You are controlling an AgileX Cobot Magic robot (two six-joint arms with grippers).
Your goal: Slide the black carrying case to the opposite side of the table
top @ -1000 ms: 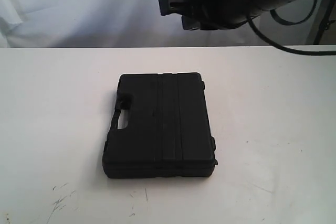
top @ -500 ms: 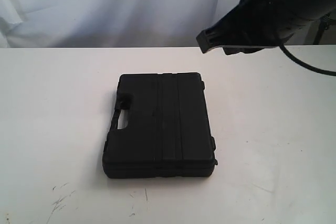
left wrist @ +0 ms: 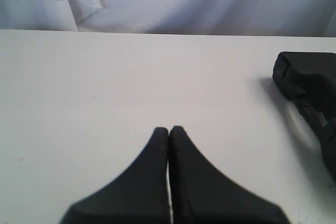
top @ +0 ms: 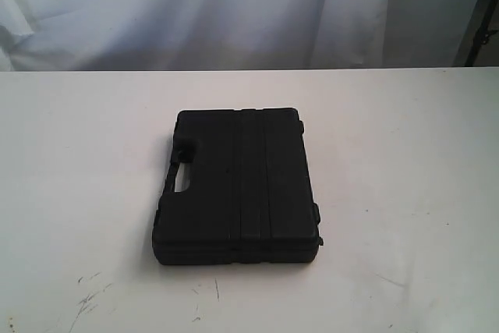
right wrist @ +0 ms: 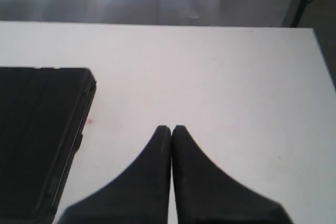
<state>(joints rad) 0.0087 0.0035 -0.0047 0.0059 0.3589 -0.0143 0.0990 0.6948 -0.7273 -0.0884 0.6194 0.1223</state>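
The black case (top: 238, 185) lies flat near the middle of the white table (top: 405, 154), its handle slot toward the left of the exterior view. Neither arm shows in that view. In the left wrist view my left gripper (left wrist: 169, 129) is shut and empty above bare tabletop, and the handle end of the case (left wrist: 310, 85) sits off to one side. In the right wrist view my right gripper (right wrist: 171, 128) is shut and empty too, with the ribbed lid of the case (right wrist: 39, 129) a short way beside it. Neither gripper touches the case.
A pale cloth backdrop (top: 195, 13) hangs behind the table's far edge. Dark scuff marks (top: 87, 295) lie on the tabletop near the front left. A dark stand (top: 482, 33) shows past the back right corner, and the table's right edge (right wrist: 323, 56) appears in the right wrist view.
The right arm, which hung over the back of the table, has swung right and left the exterior view. The case has not moved.
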